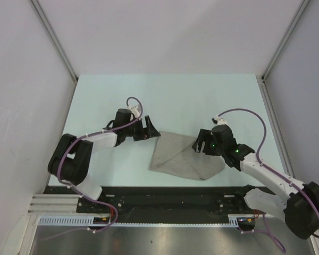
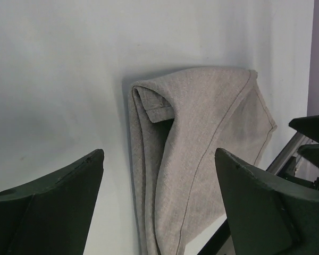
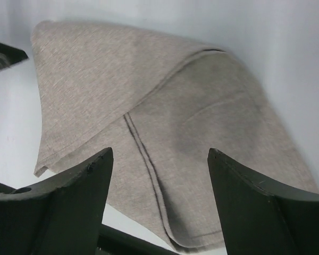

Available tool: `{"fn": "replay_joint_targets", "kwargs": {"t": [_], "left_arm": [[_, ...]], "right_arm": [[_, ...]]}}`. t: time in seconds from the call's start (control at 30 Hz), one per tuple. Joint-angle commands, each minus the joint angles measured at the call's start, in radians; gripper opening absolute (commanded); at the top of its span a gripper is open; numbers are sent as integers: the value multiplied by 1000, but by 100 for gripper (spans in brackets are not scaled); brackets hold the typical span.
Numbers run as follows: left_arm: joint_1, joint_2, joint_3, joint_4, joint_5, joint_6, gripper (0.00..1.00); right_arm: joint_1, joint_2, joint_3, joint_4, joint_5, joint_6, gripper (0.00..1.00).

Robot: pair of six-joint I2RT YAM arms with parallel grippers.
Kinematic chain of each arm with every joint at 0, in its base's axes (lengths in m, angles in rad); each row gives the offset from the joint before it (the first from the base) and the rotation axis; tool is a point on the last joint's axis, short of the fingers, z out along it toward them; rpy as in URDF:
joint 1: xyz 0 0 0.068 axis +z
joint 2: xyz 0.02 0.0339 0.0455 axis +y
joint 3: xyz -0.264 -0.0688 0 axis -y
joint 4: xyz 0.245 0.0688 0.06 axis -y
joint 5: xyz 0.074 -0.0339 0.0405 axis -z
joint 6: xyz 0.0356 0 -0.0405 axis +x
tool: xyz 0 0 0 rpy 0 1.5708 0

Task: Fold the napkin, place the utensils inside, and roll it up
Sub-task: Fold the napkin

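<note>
The light-grey napkin (image 1: 183, 156) lies folded over on the table between my two arms, near the front edge. It also shows in the left wrist view (image 2: 202, 154) and in the right wrist view (image 3: 165, 122), with a hemmed edge lying across its lower layer. My left gripper (image 1: 151, 129) is open at the napkin's far left corner and holds nothing. My right gripper (image 1: 199, 144) is open over the napkin's right part and holds nothing. No utensils are in view.
The pale table (image 1: 165, 95) is walled by white panels on the left, back and right. A black rail (image 1: 165, 194) runs along the near edge just in front of the napkin.
</note>
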Motion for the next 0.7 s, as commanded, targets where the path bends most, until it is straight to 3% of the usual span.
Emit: {"fn": "replay_joint_targets", "kwargs": {"t": [0.0,0.23,0.33,0.43,0.5,0.53,0.6,0.63,0.67], "left_arm": [[-26,94,31,156,94,-50,88],[-58,176,47,176,97,-43,75],[-66,211,50,202,103,-49,62],[-72,236,56,221,109,-55,40],[-72,246,54,242,114,-63,33],[-72,248,54,247,118,-64,21],[-72,252,57,253,121,-72,12],[-72,252,57,256,121,-75,2],[-70,249,56,268,118,-80,0]], "right_arm": [[-94,-127,-56,-74,-62,45,78],[-198,-207,-70,-112,-113,27,80],[-208,-191,-64,-110,-125,24,80],[-209,-178,-66,-114,-127,33,80],[-209,-176,-73,-120,-121,36,80],[-209,-177,-75,-123,-119,42,80],[-211,-176,-81,-123,-116,44,80],[-212,-171,-79,-124,-116,42,80],[-212,-165,-79,-124,-115,44,80]]}}
